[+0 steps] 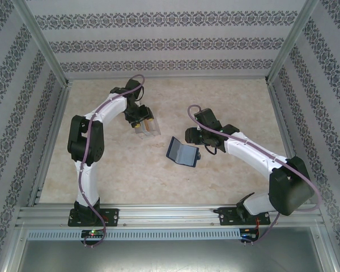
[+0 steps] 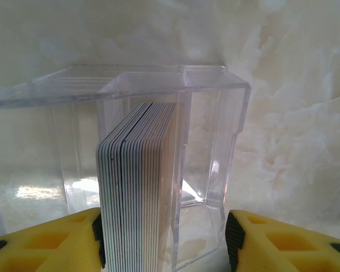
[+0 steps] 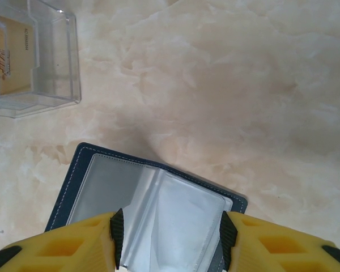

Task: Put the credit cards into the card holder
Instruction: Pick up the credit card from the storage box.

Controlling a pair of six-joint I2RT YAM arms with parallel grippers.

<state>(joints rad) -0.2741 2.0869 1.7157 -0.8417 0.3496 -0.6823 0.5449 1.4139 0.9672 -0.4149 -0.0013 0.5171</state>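
Top external, open card holder (image 1: 182, 152) on worktop (image 1: 175, 96), right claw (image 3: 169, 241) at its 1 o'clock, apart, left claw (image 2: 163, 241) apart astride credit cards (image 2: 137, 192).

Credit cards (image 2: 139, 187) stand inside the clear box (image 2: 215, 141), left of the card holder (image 1: 182, 151).
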